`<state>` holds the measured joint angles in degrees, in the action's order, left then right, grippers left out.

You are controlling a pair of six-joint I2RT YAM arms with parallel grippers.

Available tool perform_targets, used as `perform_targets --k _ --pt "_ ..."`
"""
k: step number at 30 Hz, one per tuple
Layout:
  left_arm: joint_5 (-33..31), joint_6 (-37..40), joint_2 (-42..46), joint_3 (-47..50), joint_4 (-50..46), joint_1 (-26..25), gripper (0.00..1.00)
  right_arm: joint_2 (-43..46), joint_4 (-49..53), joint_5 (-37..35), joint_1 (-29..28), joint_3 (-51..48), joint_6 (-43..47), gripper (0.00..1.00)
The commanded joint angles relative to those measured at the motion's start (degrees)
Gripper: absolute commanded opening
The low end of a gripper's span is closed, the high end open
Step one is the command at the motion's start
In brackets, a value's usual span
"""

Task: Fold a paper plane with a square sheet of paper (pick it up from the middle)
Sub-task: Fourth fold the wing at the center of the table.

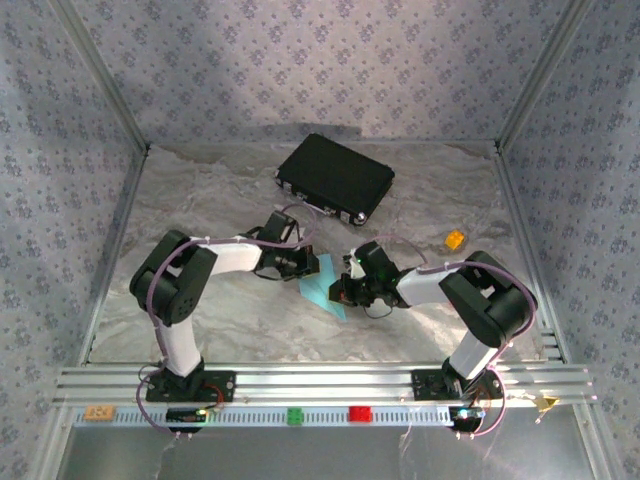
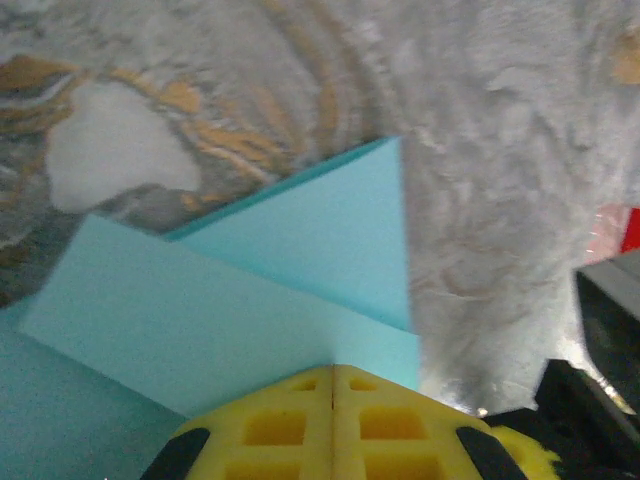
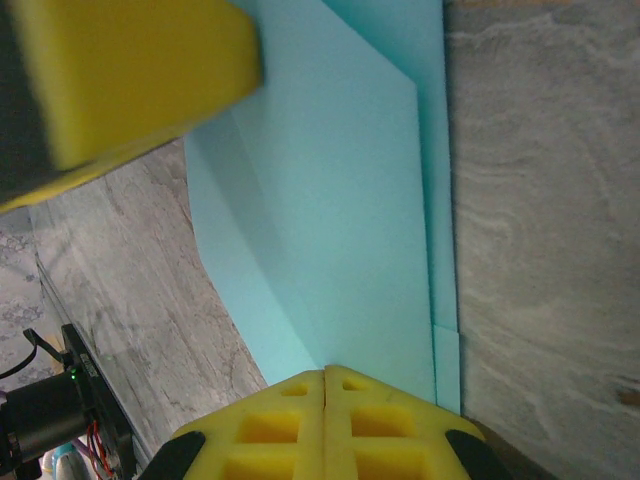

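Part-folded light blue sheet (image 1: 325,290) flat at centre of table (image 1: 220,200), layered flaps showing, pinned between both arms. Pads of left gripper (image 2: 333,378) closed together at one edge; right gripper (image 3: 325,380) likewise opposite. Pinching or only pressing, unclear. Judgement: press firmly along crease, edges aligned. Black hard case (image 1: 335,178) beyond, lid shut, contents hidden.

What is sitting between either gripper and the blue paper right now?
Nothing visible. The left gripper and right gripper are both shut, tips right at the partly folded sheet of paper, with no gap showing. The black case and orange block lie apart from it, farther back.
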<state>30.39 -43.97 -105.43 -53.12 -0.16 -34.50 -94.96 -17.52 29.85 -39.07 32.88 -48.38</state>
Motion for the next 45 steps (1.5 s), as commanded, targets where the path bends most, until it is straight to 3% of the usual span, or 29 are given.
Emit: perform_targets --k 1,10,19,24,38,45 --pt "-0.6 0.7 -1.7 -0.5 -0.1 0.4 0.04 -0.7 9.1 -3.0 0.6 -2.2 0.9 0.00" --pt "-1.9 1.3 -3.1 1.5 -1.3 0.7 0.02 3.3 13.1 -2.7 -0.2 6.1 2.5 0.00" --pt "-0.9 1.2 -3.3 1.1 -0.8 0.8 0.02 -5.8 12.5 -4.0 -2.0 13.6 2.1 0.00" --pt "-1.0 1.4 -3.7 1.3 -0.7 0.7 0.02 -8.2 11.6 -4.6 -2.1 11.4 1.0 0.00" --pt "-0.6 1.5 -4.4 1.1 -0.8 1.1 0.01 5.8 13.1 -3.7 -2.8 3.9 0.0 0.00" --pt "-0.6 1.4 -4.3 1.1 -0.8 1.0 0.01 -0.2 10.9 -3.4 -1.9 7.7 0.6 0.00"
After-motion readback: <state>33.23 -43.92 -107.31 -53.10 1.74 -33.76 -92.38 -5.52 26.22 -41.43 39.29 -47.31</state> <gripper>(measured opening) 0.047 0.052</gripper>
